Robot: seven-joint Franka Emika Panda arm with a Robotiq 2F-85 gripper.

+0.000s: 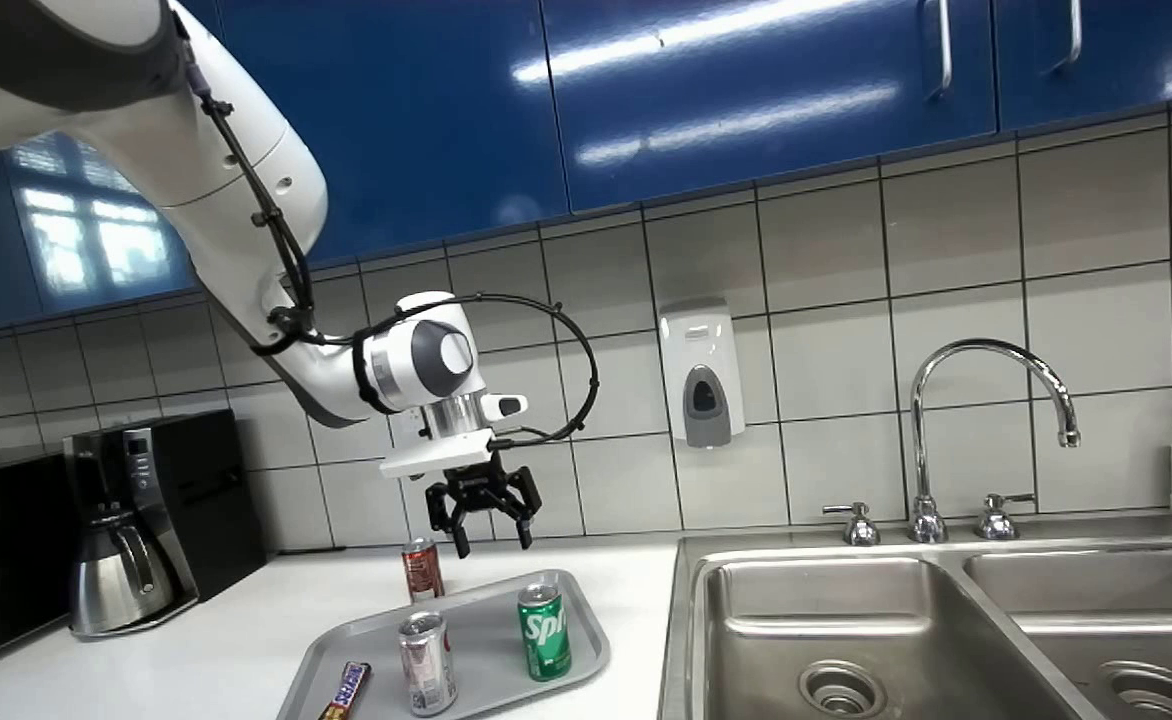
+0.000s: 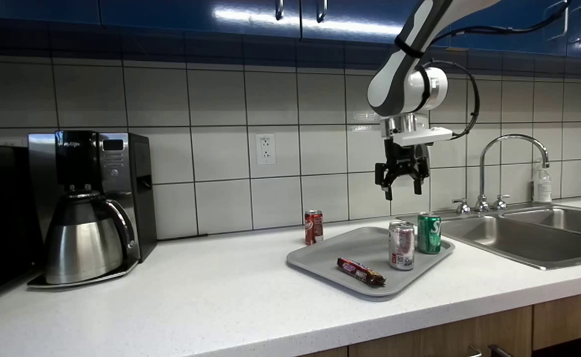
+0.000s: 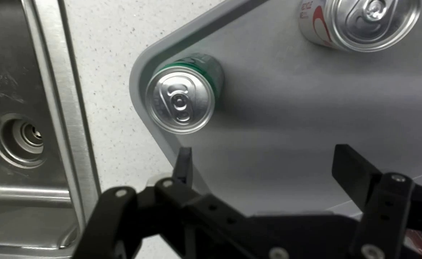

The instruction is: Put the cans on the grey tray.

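Note:
The grey tray (image 1: pixel 481 630) lies on the counter; it also shows in an exterior view (image 2: pixel 330 250). The green can (image 1: pixel 544 632) stands upright on it near a corner, and shows in the wrist view (image 3: pixel 180 100). The silvery grey can (image 1: pixel 427 664) stands upright on the tray and is partly cut off in the wrist view (image 3: pixel 362 25). The dark red can (image 2: pixel 314 227) stands upright on the counter just behind the tray. My gripper (image 2: pixel 403 193) is open and empty above the tray, apart from every can; its fingers are wide apart in the wrist view (image 3: pixel 263 154).
A candy bar (image 2: pixel 361 271) lies on the tray. A steel sink (image 1: pixel 846 620) with a tall faucet (image 1: pixel 986 345) is beside the tray. A coffee maker with its pot (image 2: pixel 89 238) stands at the counter's far end. Blue cabinets (image 1: pixel 746 90) hang above.

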